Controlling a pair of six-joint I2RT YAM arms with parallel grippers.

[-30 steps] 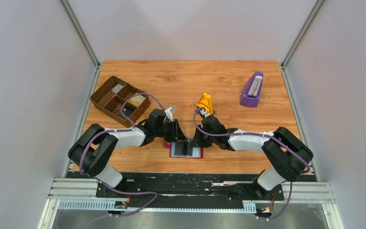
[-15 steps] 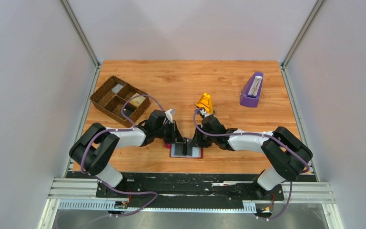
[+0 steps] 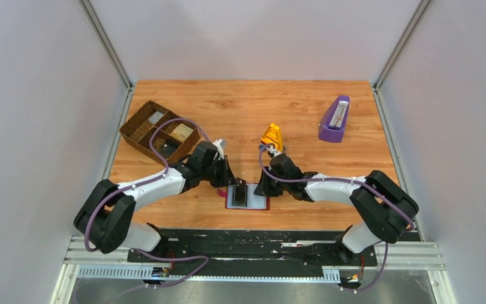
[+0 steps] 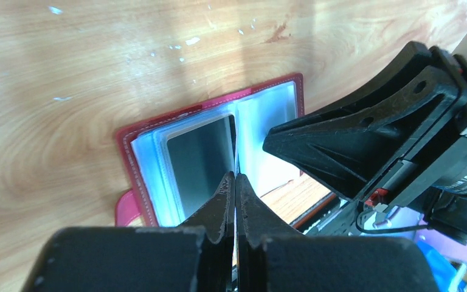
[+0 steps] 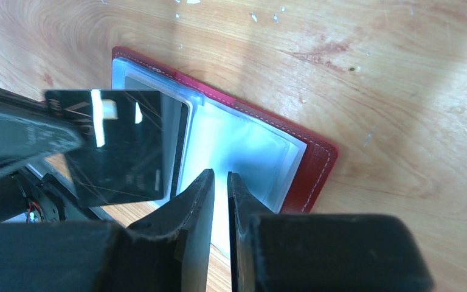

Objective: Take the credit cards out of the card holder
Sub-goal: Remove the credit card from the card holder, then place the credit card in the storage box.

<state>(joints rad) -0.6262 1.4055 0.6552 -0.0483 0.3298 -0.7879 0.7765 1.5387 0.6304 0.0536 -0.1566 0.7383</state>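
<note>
Top view and both wrist views. The card holder [image 3: 259, 202] lies open on the table [image 3: 240, 107] at 6 o'clock, near the arm bases, with its pale sleeves [image 4: 152, 152] facing up.

The left gripper [image 4: 235, 180] meets it from 9 o'clock and the right gripper [image 5: 220, 179] from 3 o'clock. A second ago the left jaws stood apart over the left page. They have since closed flat on the edge of a dark card [image 5: 115, 146]. The left arm has also drawn its elbow back toward 8 o'clock.

In the right wrist view, the dark card stands raised over the left page, with most of its face clear of the sleeve. You cannot tell whether its lower edge is fully out.

The right gripper has not moved. Its tips rest on the right page with only a slit between them. You cannot tell whether a sleeve leaf is pinched there.

Judgement: the grasp on one card is made and the extraction is under way. You should lift toward 9 o'clock while the right gripper pins the holder. The main risks are a thin card slipping and the holder dragging along.
</note>
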